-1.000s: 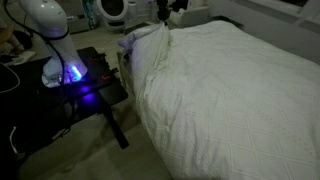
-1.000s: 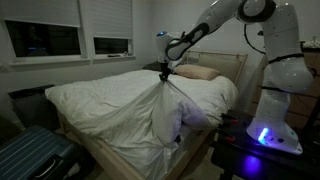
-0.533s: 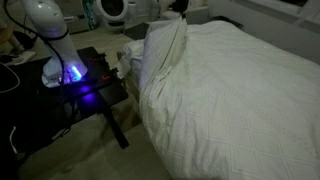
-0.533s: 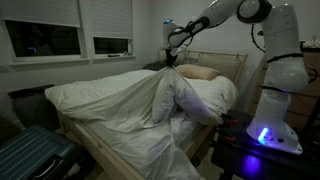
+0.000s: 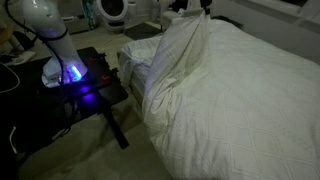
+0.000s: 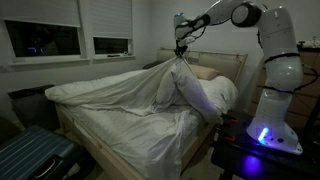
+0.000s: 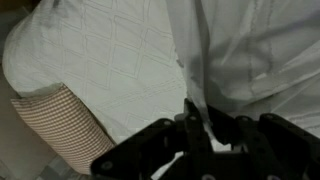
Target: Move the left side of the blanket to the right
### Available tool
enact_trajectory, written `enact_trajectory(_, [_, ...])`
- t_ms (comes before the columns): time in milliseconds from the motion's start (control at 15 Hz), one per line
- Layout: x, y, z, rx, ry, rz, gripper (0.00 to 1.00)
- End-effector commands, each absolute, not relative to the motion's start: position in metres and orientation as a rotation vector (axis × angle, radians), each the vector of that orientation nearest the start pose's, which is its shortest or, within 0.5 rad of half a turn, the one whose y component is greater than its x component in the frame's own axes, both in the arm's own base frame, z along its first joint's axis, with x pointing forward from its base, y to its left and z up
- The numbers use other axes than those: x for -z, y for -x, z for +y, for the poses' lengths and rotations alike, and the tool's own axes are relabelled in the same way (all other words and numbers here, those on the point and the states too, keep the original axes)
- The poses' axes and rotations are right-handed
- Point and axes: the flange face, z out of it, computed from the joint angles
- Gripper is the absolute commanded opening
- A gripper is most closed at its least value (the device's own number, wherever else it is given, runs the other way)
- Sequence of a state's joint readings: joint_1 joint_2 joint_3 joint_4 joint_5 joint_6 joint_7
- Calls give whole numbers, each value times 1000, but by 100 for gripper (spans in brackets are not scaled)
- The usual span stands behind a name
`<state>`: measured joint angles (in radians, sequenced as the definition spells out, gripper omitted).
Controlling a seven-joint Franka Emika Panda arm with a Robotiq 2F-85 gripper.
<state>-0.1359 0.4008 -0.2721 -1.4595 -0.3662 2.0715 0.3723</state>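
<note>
The blanket [image 5: 230, 100] is a big white puffy cover over the bed, also seen in the other exterior view [image 6: 120, 90]. My gripper [image 6: 181, 52] is shut on its edge and holds that edge high above the bed near the headboard, so the fabric hangs in a tent. In an exterior view the gripper [image 5: 203, 8] is at the top edge. In the wrist view the gripper [image 7: 200, 125] pinches a fold of blanket [image 7: 240, 50] between its fingers. The uncovered sheet [image 6: 130, 130] shows below the lifted side.
A checked pillow [image 7: 55, 125] lies below the wrist. The robot base [image 5: 60, 60] with blue light stands on a dark stand beside the bed. A suitcase [image 6: 35, 155] stands by the bed's foot. The headboard [image 6: 215, 62] is behind.
My gripper has carried the blanket's edge up and across the bed toward the headboard. More of the sheet is uncovered beneath.
</note>
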Motion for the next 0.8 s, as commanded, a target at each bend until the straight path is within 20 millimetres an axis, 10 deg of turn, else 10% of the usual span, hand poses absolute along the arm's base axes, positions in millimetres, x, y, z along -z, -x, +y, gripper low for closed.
enact_trajectory(0, [-528,-637,-337,385,3370,1271,1])
enact_trajectory(667, [-533,-601,-467,311,3197,1665,1])
enact_trajectory(733, [-533,-597,-472,269,3193,1628,31])
